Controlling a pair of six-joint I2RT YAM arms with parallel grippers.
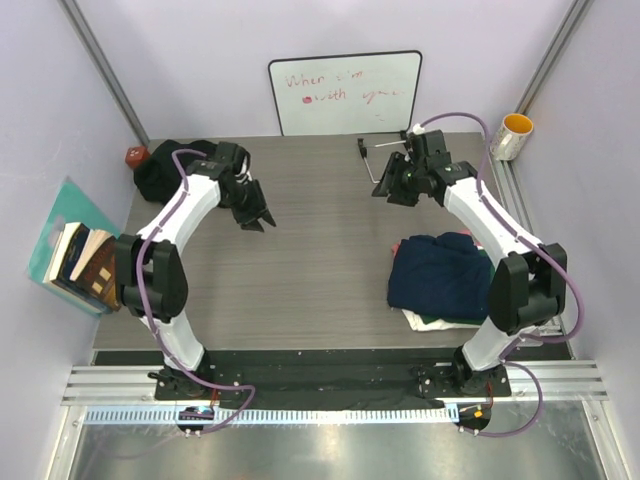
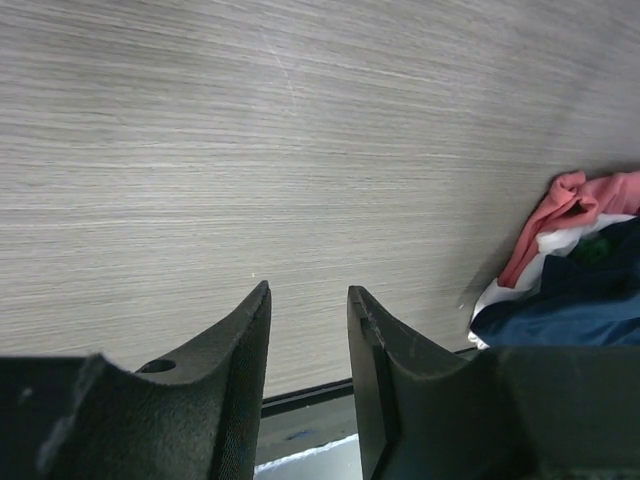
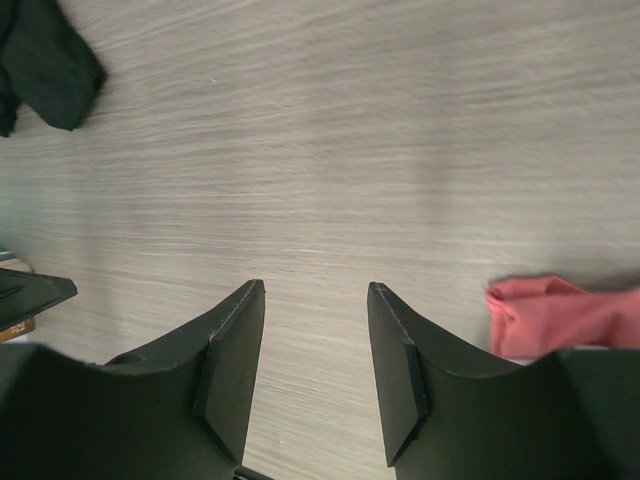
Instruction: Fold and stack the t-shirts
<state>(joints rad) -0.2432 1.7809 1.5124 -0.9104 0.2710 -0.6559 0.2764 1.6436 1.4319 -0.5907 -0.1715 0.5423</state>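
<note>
A stack of folded t-shirts (image 1: 440,282) lies at the table's right, navy on top, cream-white at the bottom edge (image 1: 425,320). In the left wrist view the stack shows pink-red (image 2: 560,215), white, dark green (image 2: 598,248) and navy (image 2: 580,305) layers. A black t-shirt (image 1: 165,172) lies crumpled at the back left, also seen in the right wrist view (image 3: 45,60). My left gripper (image 1: 255,215) (image 2: 308,288) hangs open over bare table, nothing between its fingers. My right gripper (image 1: 395,190) (image 3: 315,285) stands open and holds nothing, behind the stack, with a pink-red edge (image 3: 560,315) to its right.
A whiteboard (image 1: 345,92) leans on the back wall. A yellow-rimmed mug (image 1: 513,135) stands at the back right and a metal tool (image 1: 372,160) lies near the right gripper. A small red object (image 1: 136,156) sits beside the black shirt. Books (image 1: 80,262) lean off the left edge.
</note>
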